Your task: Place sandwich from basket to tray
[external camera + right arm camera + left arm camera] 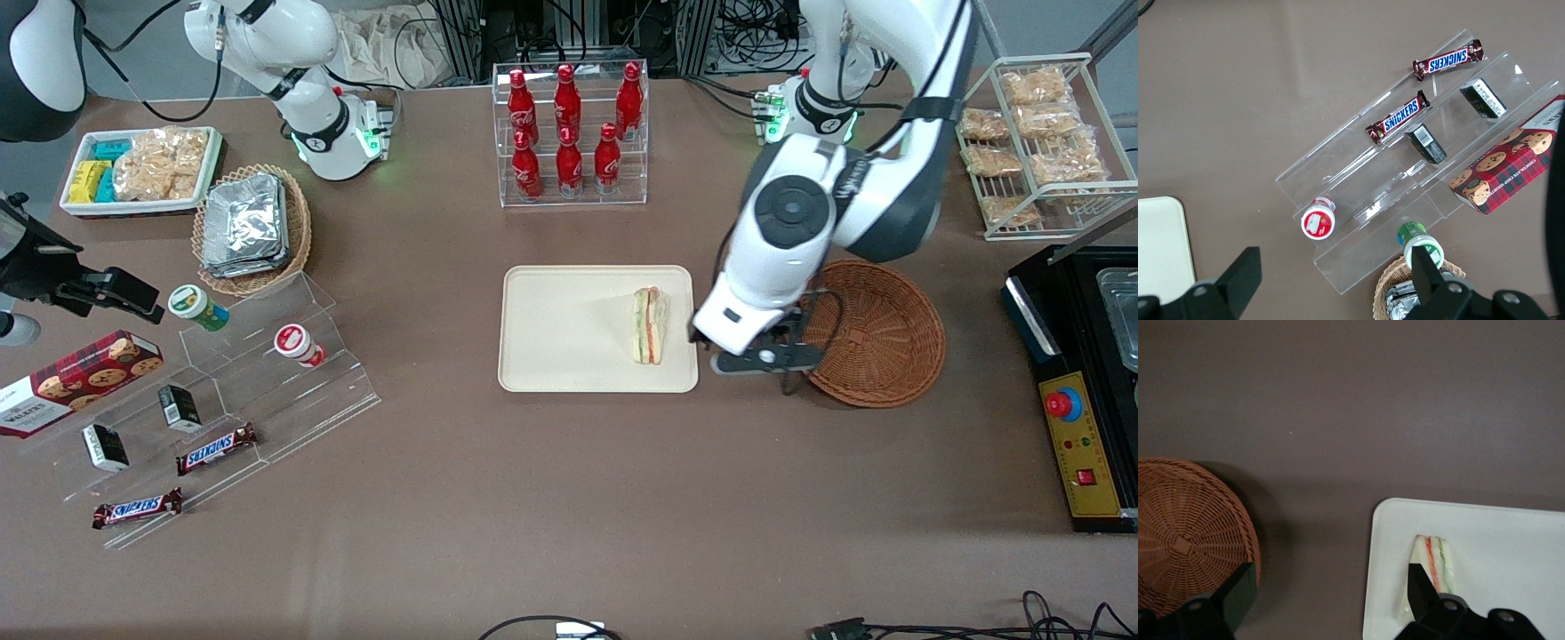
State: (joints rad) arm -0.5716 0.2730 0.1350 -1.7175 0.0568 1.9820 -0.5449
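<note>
The sandwich (650,325), a white-bread wedge showing orange-red and green filling stripes, lay on the cream tray (569,356) near its edge toward the brown wicker basket (880,342), while the gripper (756,351) hung between tray and basket, fingers (1238,593) spread apart, holding nothing.

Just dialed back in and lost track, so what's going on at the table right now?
The sandwich lies on the cream tray, near the edge closest to the brown basket, which looks empty. The left arm's gripper hangs open above the table between tray and basket, holding nothing; in the wrist view its fingers are spread wide apart. The placing looks done.
</note>
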